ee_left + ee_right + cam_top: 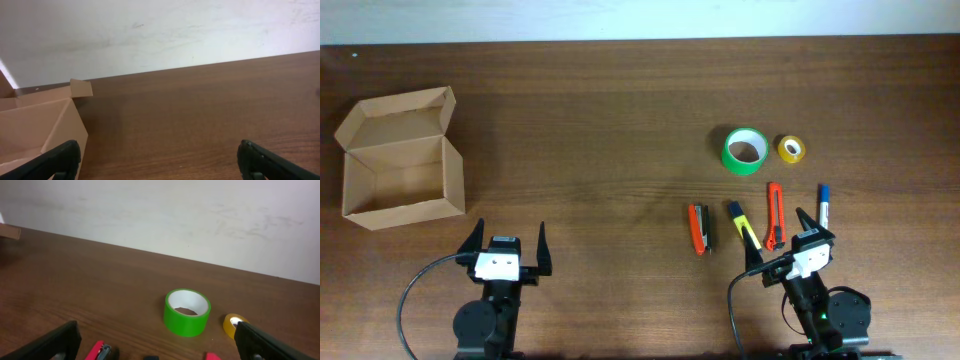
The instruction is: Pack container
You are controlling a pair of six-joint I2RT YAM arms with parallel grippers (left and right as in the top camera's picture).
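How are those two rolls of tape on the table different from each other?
The green roll is bright green and clearly wider across than the yellow roll, which is amber-yellow. In the right wrist view the green roll also stands taller than the low yellow roll. Both lie flat with the hole facing up, side by side without touching.

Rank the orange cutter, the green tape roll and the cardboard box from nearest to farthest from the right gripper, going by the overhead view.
1. Orange cutter: just ahead of the right gripper, near its fingertips.
2. Green tape roll: farther up the table, on the right side.
3. Cardboard box: far across at the table's left end, lid open.
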